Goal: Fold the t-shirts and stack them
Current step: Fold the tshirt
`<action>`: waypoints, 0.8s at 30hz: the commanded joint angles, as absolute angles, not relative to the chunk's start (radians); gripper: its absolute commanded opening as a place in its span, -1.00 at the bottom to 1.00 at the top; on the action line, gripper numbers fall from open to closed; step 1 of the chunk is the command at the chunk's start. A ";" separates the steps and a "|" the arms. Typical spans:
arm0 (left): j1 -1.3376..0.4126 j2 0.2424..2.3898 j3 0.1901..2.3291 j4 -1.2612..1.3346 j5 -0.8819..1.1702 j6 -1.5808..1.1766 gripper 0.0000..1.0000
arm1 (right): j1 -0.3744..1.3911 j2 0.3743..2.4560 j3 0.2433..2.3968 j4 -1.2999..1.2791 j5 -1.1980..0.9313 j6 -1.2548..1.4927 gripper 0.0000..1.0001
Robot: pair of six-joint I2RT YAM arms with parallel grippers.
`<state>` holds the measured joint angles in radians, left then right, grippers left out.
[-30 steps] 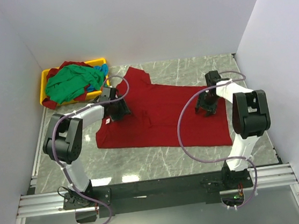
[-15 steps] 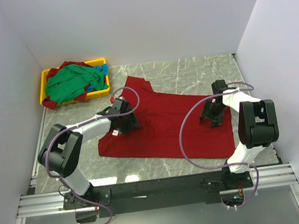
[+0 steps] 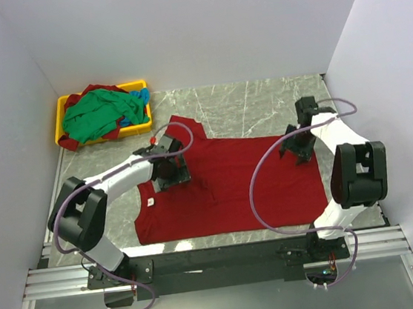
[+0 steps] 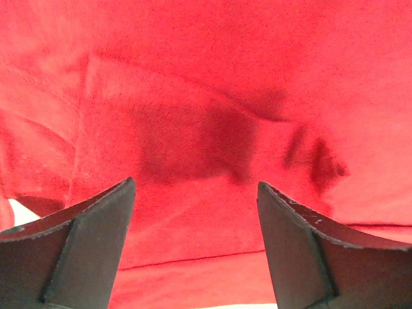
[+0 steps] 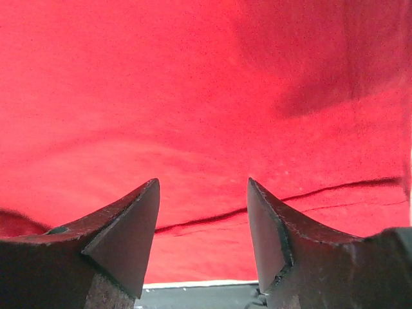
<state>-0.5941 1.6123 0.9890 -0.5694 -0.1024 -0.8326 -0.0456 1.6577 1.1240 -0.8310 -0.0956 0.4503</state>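
A deep red t-shirt (image 3: 233, 189) lies spread flat on the marble table, with a small white neck label (image 3: 150, 203) near its left edge. My left gripper (image 3: 169, 170) hangs over the shirt's left part. In the left wrist view it (image 4: 196, 183) is open, with only red cloth (image 4: 212, 77) below and nothing between the jaws. My right gripper (image 3: 297, 146) is over the shirt's far right part. It (image 5: 203, 180) is open too, above a hem line in the cloth (image 5: 193, 84). More t-shirts, green (image 3: 97, 115), blue (image 3: 139, 96) and red, are heaped in the tray.
The yellow tray (image 3: 62, 115) stands at the back left corner. White walls close in the left, back and right sides. Bare marble (image 3: 260, 103) shows behind the shirt, and a narrow strip (image 3: 224, 240) shows before the black rail at the near edge.
The red shirt has been drawn toward the near edge and lies flatter and squarer. My left gripper moved nearer with it and its jaws spread wider. The right gripper shifted slightly right.
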 commanded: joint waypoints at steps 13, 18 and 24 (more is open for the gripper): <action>-0.493 1.936 1.691 -0.623 -0.041 -0.677 0.68 | -0.124 1.781 1.515 -0.894 0.060 0.350 0.29; -0.446 2.077 1.864 -0.646 0.008 -0.669 0.67 | -0.195 1.858 1.595 -0.855 0.037 0.365 0.27; -0.379 2.140 1.896 -0.598 0.055 -0.681 0.65 | -0.242 1.956 1.677 -0.813 0.017 0.361 0.26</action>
<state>-0.4072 2.1151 1.8591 -0.6083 0.0120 -0.6930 -0.2352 1.9274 1.6184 -0.8520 0.0189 0.3714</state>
